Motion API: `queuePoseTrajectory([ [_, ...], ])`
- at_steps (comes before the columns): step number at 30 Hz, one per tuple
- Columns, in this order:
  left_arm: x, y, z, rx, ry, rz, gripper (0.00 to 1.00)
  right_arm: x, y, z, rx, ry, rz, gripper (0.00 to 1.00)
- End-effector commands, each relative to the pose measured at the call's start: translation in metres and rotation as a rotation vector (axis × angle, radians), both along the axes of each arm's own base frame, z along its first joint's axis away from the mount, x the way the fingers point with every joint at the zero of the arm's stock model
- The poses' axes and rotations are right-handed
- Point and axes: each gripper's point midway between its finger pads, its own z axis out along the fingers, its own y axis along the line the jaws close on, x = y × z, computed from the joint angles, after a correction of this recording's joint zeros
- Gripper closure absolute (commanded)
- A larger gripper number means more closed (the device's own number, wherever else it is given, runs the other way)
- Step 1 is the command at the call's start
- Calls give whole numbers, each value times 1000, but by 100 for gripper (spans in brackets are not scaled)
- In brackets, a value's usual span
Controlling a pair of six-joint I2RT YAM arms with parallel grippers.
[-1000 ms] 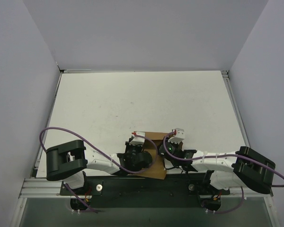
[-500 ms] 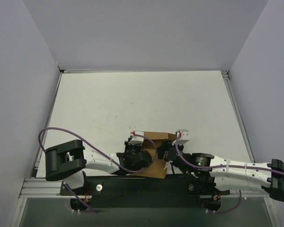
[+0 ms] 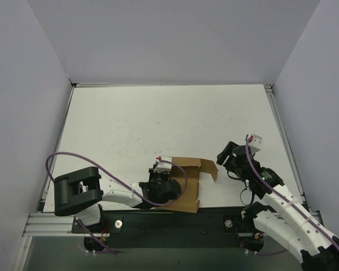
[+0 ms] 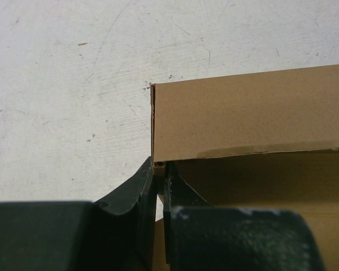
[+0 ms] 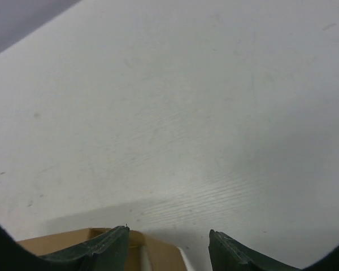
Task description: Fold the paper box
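Observation:
The paper box (image 3: 190, 195), brown cardboard and partly folded, lies near the table's front edge with a loose flap (image 3: 209, 169) sticking out at its right. My left gripper (image 3: 160, 173) is shut on the box's left wall. In the left wrist view its jaws (image 4: 159, 166) pinch the thin wall edge just below a raised panel of the paper box (image 4: 248, 118). My right gripper (image 3: 226, 158) hangs to the right of the flap, open and holding nothing. In the right wrist view the gripper (image 5: 168, 234) has bare table between its fingertips, and a corner of the paper box (image 5: 161, 254) shows low at the left.
The white table (image 3: 158, 124) is bounded by grey walls at the back and on both sides. A metal rail (image 3: 45, 223) runs along the near edge by the arm bases. A purple cable (image 3: 73, 155) loops over the left arm.
My right gripper has opened, let go of the box's right side and swung away to the right. The right flap now stands free. My left gripper has kept its grip and place.

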Motion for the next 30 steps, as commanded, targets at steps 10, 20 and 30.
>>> queuePoseTrajectory([
  [10,-3,1,-10,57,47,-39,100,-8,30,-83,137,196,207,45],
  [20,-3,-1,-10,60,51,-45,100,-14,60,-71,190,67,426,49],
  [30,-5,-3,-9,45,48,-82,100,-26,87,-71,204,-10,641,48],
])
